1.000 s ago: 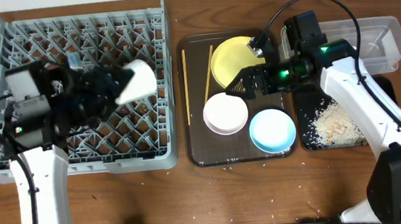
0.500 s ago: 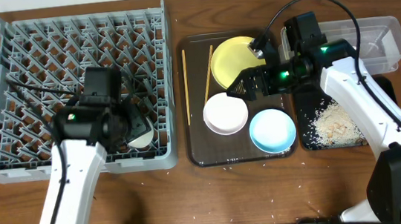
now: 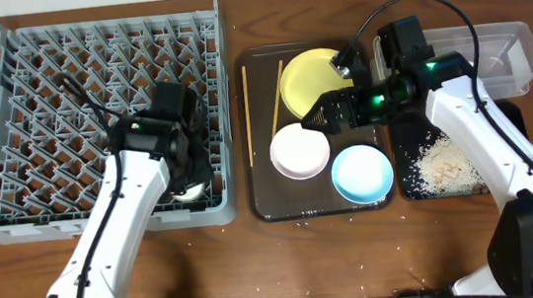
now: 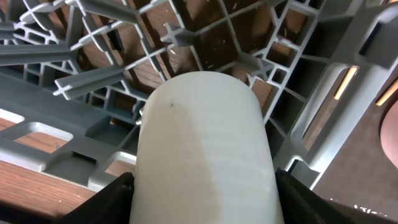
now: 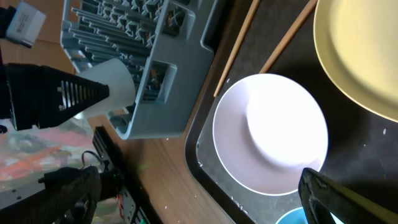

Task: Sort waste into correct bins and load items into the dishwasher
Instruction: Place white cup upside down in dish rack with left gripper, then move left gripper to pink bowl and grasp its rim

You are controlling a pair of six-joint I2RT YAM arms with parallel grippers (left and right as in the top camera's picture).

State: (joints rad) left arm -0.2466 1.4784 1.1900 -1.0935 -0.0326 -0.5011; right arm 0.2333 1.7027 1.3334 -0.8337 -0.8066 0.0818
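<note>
Small white cup gripped in left hand, low in grey pegged plastic dish rack, right hand spread wide over white bowl

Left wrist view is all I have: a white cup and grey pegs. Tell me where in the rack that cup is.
Observer: The white cup sits in the dish rack's near corner, on the side next to the brown tray.
Operator: Report the other arm.
Observer: The right end effector hangs open over the white bowl on that tray.
Operator: List what's not yet loaded.
Observer: The yellow plate, the white bowl, the blue bowl and two chopsticks all lie on the brown tray.
</note>
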